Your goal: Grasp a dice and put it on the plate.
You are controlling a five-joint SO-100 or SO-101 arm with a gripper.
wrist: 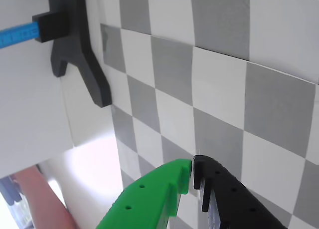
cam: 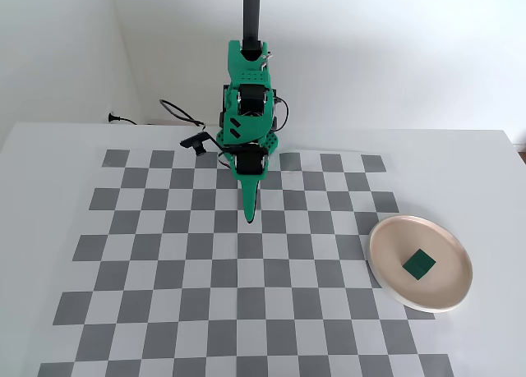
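The small dark green dice (cam: 418,264) lies inside the round pinkish-beige plate (cam: 393,279) at the right of the checkered mat in the fixed view. My gripper (cam: 249,218) hangs over the mat's upper middle, tilted well off straight down, far left of the plate. In the wrist view the gripper (wrist: 193,163) is shut, its green finger tip meeting the black one, with nothing between them. Neither dice nor plate shows in the wrist view.
The grey-and-white checkered mat (cam: 164,254) covers the white table. The arm's base and a dark post (cam: 251,16) stand at the back edge, with a cable (cam: 177,114) to the left. A black bracket (wrist: 79,44) with a blue part shows in the wrist view.
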